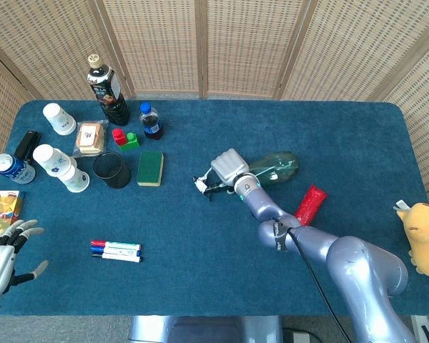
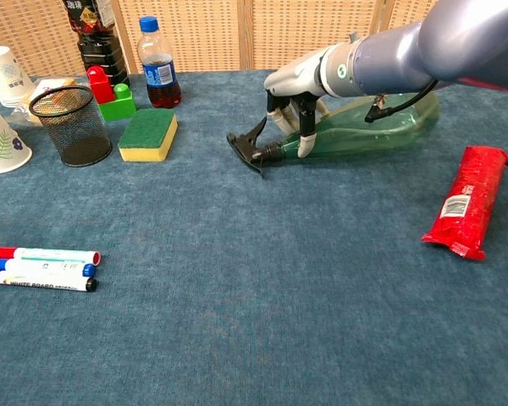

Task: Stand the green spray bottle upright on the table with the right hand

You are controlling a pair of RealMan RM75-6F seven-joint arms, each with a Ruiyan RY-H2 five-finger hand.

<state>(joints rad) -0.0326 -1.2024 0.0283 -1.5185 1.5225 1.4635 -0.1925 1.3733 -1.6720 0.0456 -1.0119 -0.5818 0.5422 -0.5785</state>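
The green spray bottle [image 1: 275, 168] [image 2: 372, 127] lies on its side on the blue table [image 1: 200, 236], its black trigger head [image 2: 252, 145] pointing left. My right hand [image 1: 229, 166] [image 2: 300, 85] comes down over the neck just behind the trigger, and its fingers [image 2: 306, 145] curl around the neck and grip it. The bottle's body rests on the cloth to the right of the hand. My left hand [image 1: 3, 261] hovers at the table's near left corner, fingers spread, holding nothing.
A red packet [image 1: 309, 205] [image 2: 467, 201] lies right of the bottle. A sponge [image 2: 148, 134], a mesh cup [image 2: 69, 125], a cola bottle [image 2: 156, 74], toy blocks and paper cups stand at the left. Markers [image 2: 38, 268] lie near left. A yellow plush [image 1: 423, 236] sits at the far right.
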